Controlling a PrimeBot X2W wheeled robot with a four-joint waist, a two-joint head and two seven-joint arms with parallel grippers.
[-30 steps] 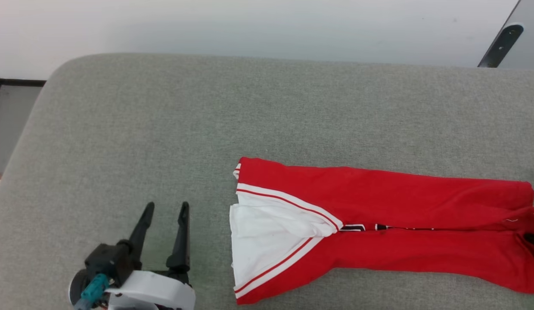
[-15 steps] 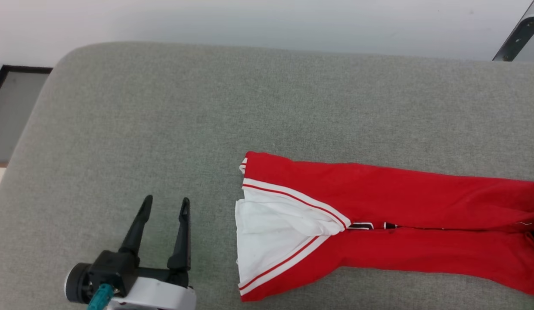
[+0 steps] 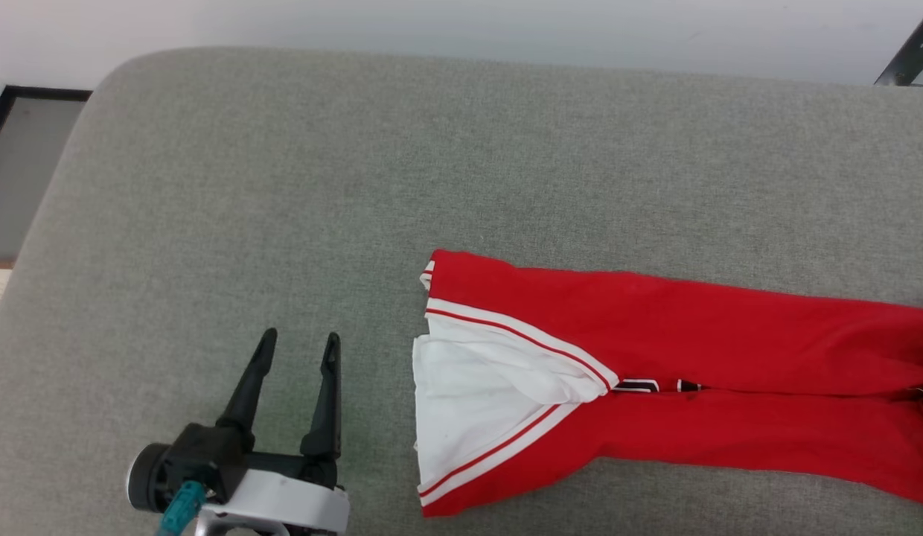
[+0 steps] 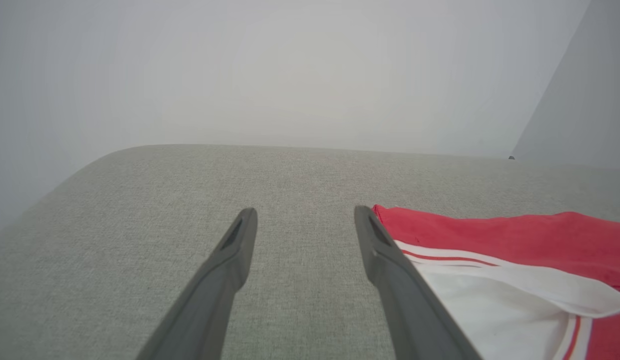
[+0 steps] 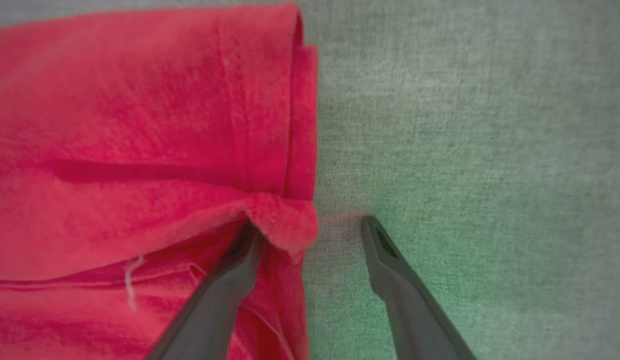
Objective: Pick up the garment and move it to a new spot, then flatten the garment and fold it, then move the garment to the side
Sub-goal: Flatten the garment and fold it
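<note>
Evidently we are partway through the folding, judging by how the garment (image 3: 692, 372) lies: it rests flat on the grey upholstered worktop (image 3: 283, 186) as a long, narrow strip, its two long sides turned in so that they meet along a middle line, where a scrap of black-and-white print (image 3: 636, 385) peeps out between the flaps. At one end of the garment a white sleeve with red-and-white stripe trim lies spread on top; the opposite, hem end runs off the edge of our head view. So the pick-up, the move to a new spot and the flattening look done, and the lengthwise folds look made. What seems left is folding the strip across its length into a compact packet, then carrying it to the side. Our left fingers (image 3: 325, 402) stand apart and empty, just beside the garment's sleeve end and over bare worktop, touching no cloth. Our right fingers (image 5: 397, 285) are likewise spread wide at the garment's hem end, straddling a small puckered corner of the hem: one finger lies over red cloth, the other over bare worktop beyond the garment's edge. They are not clamped on anything; whether either tip touches the cloth we cannot tell.
</note>
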